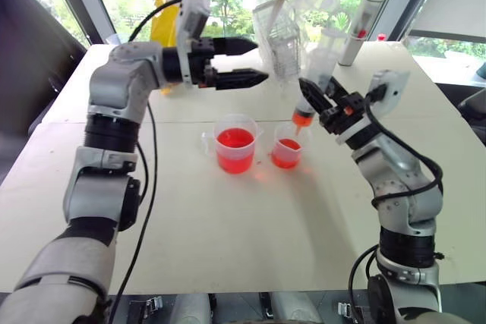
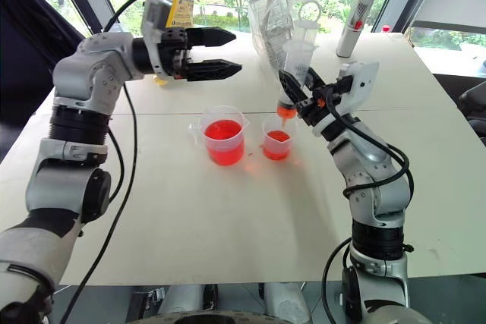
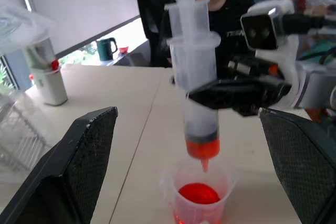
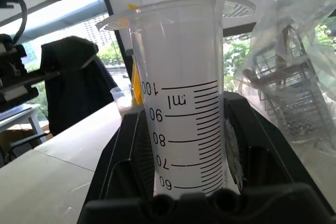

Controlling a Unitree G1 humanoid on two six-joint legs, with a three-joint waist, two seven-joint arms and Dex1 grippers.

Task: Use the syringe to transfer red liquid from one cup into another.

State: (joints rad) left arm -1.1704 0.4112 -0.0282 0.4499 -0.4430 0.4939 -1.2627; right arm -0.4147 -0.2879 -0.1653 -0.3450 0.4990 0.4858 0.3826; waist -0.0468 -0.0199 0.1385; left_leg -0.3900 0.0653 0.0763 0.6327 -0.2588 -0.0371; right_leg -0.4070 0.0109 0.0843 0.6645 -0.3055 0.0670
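Left eye view: a white table (image 1: 228,240) carries two clear cups side by side, close but apart, each holding red liquid (image 1: 235,139).
Larger cup: the handled beaker (image 1: 234,144) stands upright on the robot's left of the pair, filled to about half with red.
Smaller cup: the handleless cup (image 1: 287,146) stands upright just to the right of the beaker, with a shallower red layer in it.
Syringe: the syringe (image 1: 317,81) is held nearly upright, a little tilted, its orange-red tip directly over the smaller cup's mouth; from the left wrist view the tip looks just above the rim, though whether it touches is hard to judge.
Right gripper: the right gripper (image 1: 322,102) is clamped around the syringe's barrel, well above the tip; the right wrist view shows the printed scale between its black fingers.
Left gripper: the left gripper (image 1: 247,61) hovers above and behind the beaker, pointing level toward the syringe, fingers spread wide and holding nothing.
Background: a grey-white cylinder with a red mark (image 1: 360,28) stands at the far edge, beside a clear bag (image 1: 292,13).
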